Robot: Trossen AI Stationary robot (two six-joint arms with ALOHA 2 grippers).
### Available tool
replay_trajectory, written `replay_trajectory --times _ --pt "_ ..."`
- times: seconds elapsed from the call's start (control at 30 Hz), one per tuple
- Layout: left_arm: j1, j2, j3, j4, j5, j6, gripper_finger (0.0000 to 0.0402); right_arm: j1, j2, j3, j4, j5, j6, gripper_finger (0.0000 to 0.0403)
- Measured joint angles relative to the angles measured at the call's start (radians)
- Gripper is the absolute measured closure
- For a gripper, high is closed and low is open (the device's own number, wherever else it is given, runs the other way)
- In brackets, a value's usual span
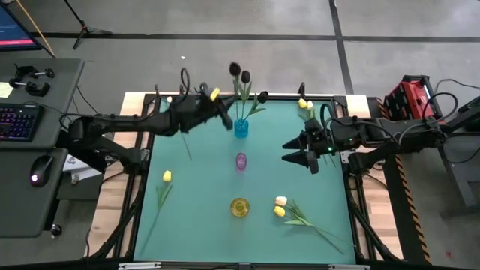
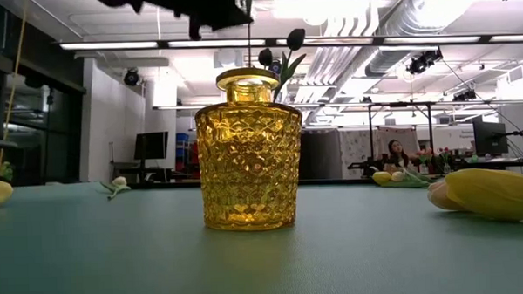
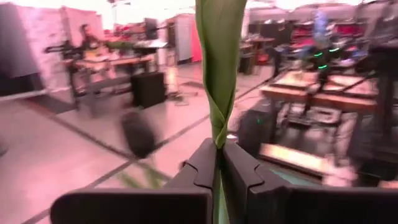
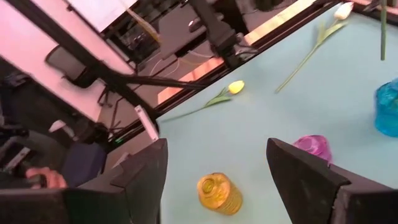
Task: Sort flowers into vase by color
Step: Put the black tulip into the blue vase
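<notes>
Yellow vase (image 2: 249,152) foremost; left gripper (image 3: 219,163) pinches tulip (image 3: 221,62).

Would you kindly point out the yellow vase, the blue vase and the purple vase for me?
yellow vase (image 2: 249,152), low view, middle of its faceted glass body.
blue vase (image 1: 241,128), high view, its top seen from above.
purple vase (image 1: 241,160), high view, its top seen from above.

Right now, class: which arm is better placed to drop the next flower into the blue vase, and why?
The left. Its gripper already clamps a flower stem right beside the blue vase. The right gripper hangs open and empty, farther off.
</notes>
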Motion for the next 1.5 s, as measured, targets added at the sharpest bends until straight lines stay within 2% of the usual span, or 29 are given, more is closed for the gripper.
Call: replay_trajectory --times 0.1,0.23,0.43,0.63,0.83,1.23,1.5 --pt "0.071 0.046 0.0 0.015 0.083 -0.032 0.0401 0.0 0.0 0.0 0.0 0.031 0.0 0.0142" --pt "0.137 0.123 0.0 0.129 0.205 -0.115 0.0401 0.0 0.0 0.0 0.0 0.061 0.0 0.0142" --pt "0.154 0.166 0.0 0.104 0.25 -0.128 0.0401 0.0 0.0 0.0 0.0 0.088 0.007 0.0142" --pt "0.149 0.118 0.0 0.064 0.248 -0.081 0.0401 0.0 0.0 0.0 -0.001 0.113 0.007 0.0142" --pt "0.147 0.043 0.0 0.051 0.195 -0.023 0.0401 0.0 0.0 0.0 -0.004 0.113 0.007 0.0142" --pt "0.109 0.131 -0.013 0.056 0.203 -0.076 0.0401 0.0 0.001 0.0 -0.004 0.117 0.007 0.0142" --pt "0.101 0.131 -0.07 0.144 0.084 -0.075 0.0401 0.0 0.001 0.0 -0.005 0.138 0.0 0.0142"
